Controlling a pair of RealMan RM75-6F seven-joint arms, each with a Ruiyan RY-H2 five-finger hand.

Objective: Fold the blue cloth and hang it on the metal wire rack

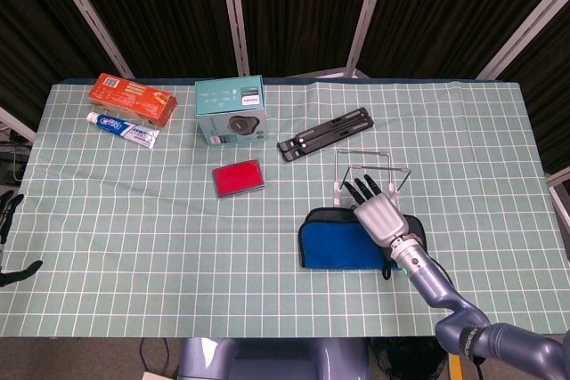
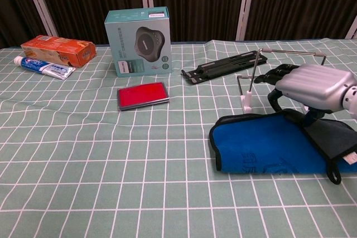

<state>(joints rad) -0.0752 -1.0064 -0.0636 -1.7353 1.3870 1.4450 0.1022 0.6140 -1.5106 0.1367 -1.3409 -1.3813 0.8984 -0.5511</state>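
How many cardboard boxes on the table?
2. The orange box sits at the far left beside the toothpaste tube; the teal box stands right of it, behind the red case.

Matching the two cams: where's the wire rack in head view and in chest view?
Head view: rack right of centre, just behind the cloth, right hand in front of it.
Chest view: rack at right, partly behind the right hand.
Shared landmark: black stand, just left of and behind the rack.
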